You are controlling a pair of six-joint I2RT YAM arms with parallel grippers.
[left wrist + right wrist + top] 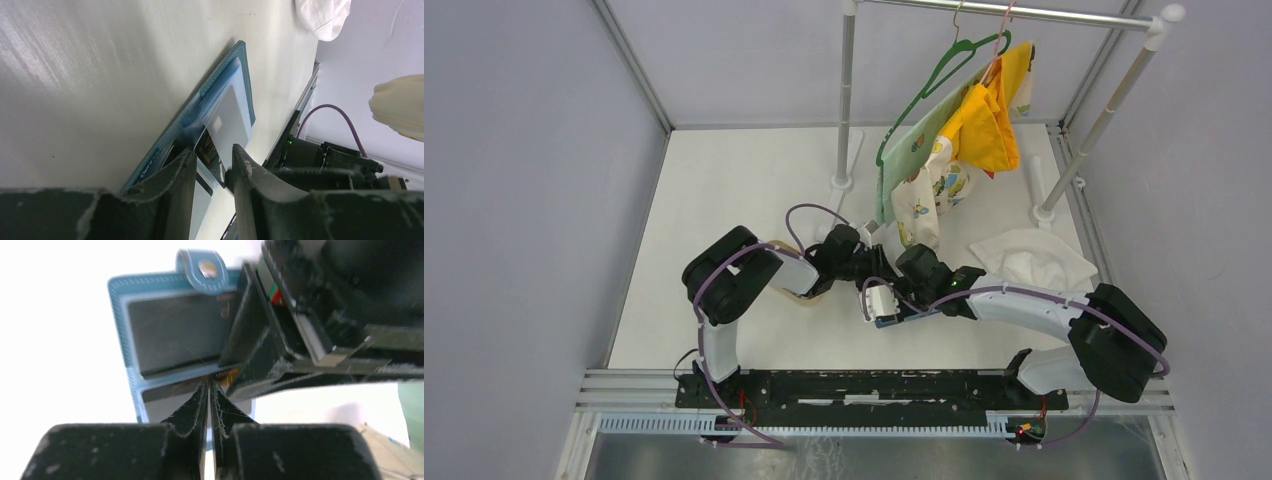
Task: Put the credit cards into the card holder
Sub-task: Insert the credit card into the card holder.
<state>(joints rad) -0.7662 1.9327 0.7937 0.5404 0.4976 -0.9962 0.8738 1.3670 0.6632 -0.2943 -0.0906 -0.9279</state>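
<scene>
While the right gripper moves, closed, at the card holder, the left gripper keeps its fingers parted astride a dark credit card.

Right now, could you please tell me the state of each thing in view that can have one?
Card holder, open, flat on the table.
Snap tab, undone.
Pale card, partway into a sleeve.
Dark card, end between the left jaws.
Left gripper, jaws apart.
Right gripper, jaws shut at the holder's fold.
White cloth, crumpled on the table.
Clothes, hanging from the rail.
</scene>
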